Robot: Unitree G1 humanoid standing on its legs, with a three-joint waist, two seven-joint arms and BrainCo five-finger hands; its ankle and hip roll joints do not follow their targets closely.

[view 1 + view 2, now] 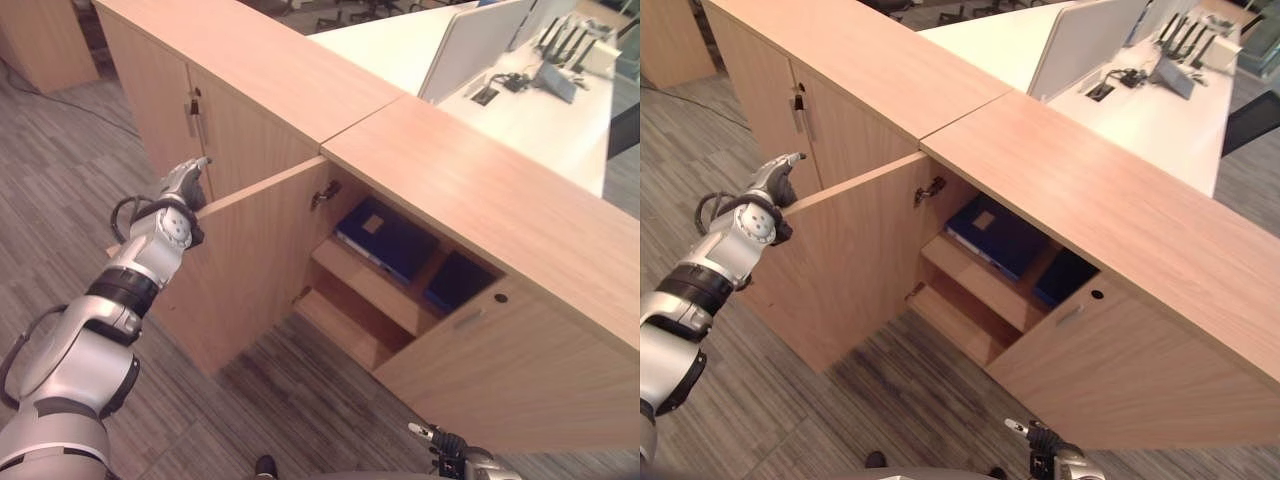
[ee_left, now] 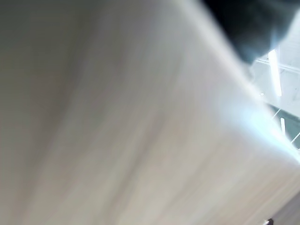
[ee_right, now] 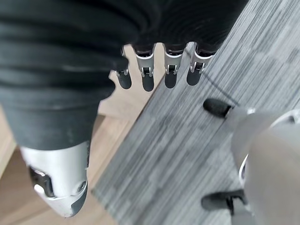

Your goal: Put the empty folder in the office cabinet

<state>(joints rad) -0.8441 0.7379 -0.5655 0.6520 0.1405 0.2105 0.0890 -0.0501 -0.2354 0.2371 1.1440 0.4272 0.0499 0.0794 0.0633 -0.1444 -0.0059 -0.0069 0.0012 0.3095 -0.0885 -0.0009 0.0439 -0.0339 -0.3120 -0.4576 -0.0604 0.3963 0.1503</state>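
Your left hand [image 1: 184, 182] is resting at the open cabinet door's [image 1: 255, 262] top edge, grip unclear; the folder [image 1: 388, 238] is lying on the shelf behind that door; right hand [image 3: 154, 70] is hanging relaxed, empty.

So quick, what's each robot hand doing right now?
Left robot hand: at the open cabinet door's edge, grip cannot be told.
Right robot hand: open, holding nothing.

One long wooden office cabinet [image 1: 470, 190] runs across the room, with one door [image 1: 250, 260] swung open and three doors shut: two [image 1: 160, 110] at its far end and one [image 1: 510, 370] at its near end. Inside the open bay are two shelves, an upper [image 1: 370, 285] and a lower [image 1: 340, 330]. Two dark blue folders lie on the upper shelf: one [image 1: 385, 238] at its outer edge, one [image 1: 455, 282] further in. One white desk [image 1: 520, 110] stands behind the cabinet.
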